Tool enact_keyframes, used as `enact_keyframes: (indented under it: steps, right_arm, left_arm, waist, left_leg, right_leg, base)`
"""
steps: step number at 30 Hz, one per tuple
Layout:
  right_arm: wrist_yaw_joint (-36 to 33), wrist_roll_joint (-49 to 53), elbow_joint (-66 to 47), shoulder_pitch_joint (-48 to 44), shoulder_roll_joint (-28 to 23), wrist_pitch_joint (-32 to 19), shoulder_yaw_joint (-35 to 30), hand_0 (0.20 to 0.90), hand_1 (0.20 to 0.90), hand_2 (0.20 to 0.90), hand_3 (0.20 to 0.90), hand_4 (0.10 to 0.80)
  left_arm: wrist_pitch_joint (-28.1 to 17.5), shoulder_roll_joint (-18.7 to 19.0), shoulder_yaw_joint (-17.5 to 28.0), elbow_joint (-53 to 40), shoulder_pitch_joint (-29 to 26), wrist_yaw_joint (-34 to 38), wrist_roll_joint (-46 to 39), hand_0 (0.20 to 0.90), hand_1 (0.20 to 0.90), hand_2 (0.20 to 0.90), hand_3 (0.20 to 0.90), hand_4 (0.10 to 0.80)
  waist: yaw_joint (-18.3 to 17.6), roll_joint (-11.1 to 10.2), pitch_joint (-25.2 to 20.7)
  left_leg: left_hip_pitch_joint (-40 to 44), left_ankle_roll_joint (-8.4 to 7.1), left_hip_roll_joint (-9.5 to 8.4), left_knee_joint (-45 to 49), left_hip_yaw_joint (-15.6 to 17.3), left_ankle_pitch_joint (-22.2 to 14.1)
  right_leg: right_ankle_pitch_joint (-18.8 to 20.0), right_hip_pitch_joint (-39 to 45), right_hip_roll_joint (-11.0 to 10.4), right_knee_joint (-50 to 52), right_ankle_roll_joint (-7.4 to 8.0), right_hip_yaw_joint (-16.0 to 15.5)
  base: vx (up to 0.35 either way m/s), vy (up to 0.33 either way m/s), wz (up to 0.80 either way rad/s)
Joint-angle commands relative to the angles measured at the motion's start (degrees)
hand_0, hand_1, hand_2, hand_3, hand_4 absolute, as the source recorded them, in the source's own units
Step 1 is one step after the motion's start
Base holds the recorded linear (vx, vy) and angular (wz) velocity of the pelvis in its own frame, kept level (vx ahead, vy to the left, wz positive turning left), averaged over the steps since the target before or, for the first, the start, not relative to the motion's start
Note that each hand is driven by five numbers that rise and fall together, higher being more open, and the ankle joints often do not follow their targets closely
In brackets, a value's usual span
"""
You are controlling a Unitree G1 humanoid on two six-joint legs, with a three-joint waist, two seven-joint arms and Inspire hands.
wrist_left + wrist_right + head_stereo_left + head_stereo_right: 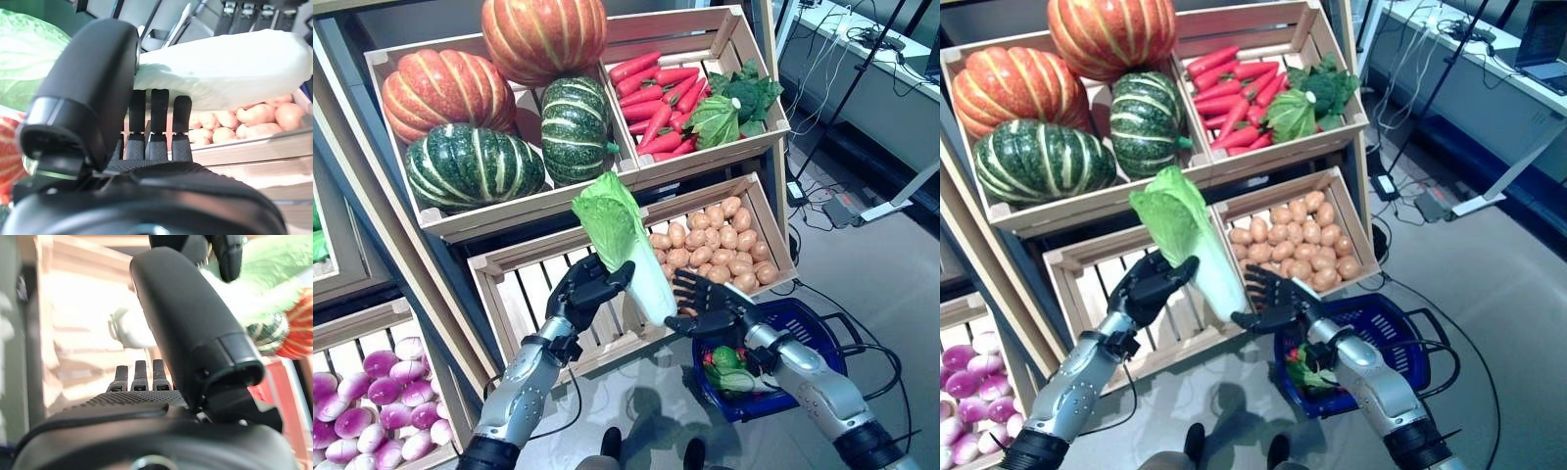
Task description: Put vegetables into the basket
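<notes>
Wooden shelf rack (460, 227) of slatted crates filled most of the scene. Top-left crate (386, 61) held striped pumpkins (445, 88), orange and dark green; top-right crate (724, 20) had carrots (656, 98) w/ leafy greens (729, 103) at its right end. Lower-right crate (769, 211) held potatoes (715, 245); lower-left crate (504, 294) looked bare where visible. Bottom-left corner crate (347, 328) held purple-white turnips (372, 401). Blue basket (813, 338) sat on the floor below the potato crate's front edge, right arm across it, w/ a few green and red veg (729, 370) inside. Chinese cabbage (622, 240) was held up in front of the lower crates, leafy end up, white stem end down, not yet in the basket. Left hand (587, 289) was curled round its lower half, thumb over the stalk and fingers (159, 117) behind it. Right hand (710, 305) sat just beside the stem end, fingers spread and nearly straight, thumb close to the stalk; contact unclear.
</notes>
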Motion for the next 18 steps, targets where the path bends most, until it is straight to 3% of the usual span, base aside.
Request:
enact_keyframes:
  steps: [1, 12, 18]
  right_arm:
    - [4.4, 6.8, -5.2, -5.6, 1.7, -2.5, 2.3, 0.9, 0.9, 0.9, 0.9, 0.8]
    - [14.1, 19.8, -4.6, -7.8, 4.2, 10.2, 8.0, 0.9, 0.9, 0.9, 0.9, 0.8]
    - [13.4, 21.4, -3.7, -8.4, 5.4, 9.7, 9.0, 0.9, 0.9, 0.9, 0.9, 0.8]
  left_arm:
    - [-5.2, 1.5, -2.1, -0.5, -7.0, -3.7, -1.3, 0.3, 0.3, 0.3, 0.3, 0.4]
    - [-6.1, 2.1, -4.4, 0.0, -8.0, -4.9, 0.6, 0.3, 0.3, 0.3, 0.3, 0.4]
    - [-6.6, 2.0, -5.2, 0.1, -7.8, -6.3, 0.8, 0.3, 0.3, 0.3, 0.3, 0.4]
  waist:
    - [0.3, -1.6, -6.5]
    - [1.0, -2.0, -7.3]
    - [1.2, -2.1, -7.7]
  left_leg:
    - [1.1, -3.51, 2.38, 0.1, 0.6, -3.3]
    - [0.9, -3.6, 2.33, 0.1, 0.1, -3.2]
    - [0.9, -3.74, 2.54, 0.1, 0.2, -3.1]
  right_leg:
    - [1.2, 2.5, -5.1, 0.1, 3.63, -0.2]
    - [1.0, 2.5, -5.0, 0.1, 3.51, -0.2]
    - [1.1, 2.5, -5.1, 0.1, 3.49, -0.2]
  base:
    - [0.0, 0.0, 0.0]
    - [0.0, 0.0, 0.0]
    - [0.0, 0.0, 0.0]
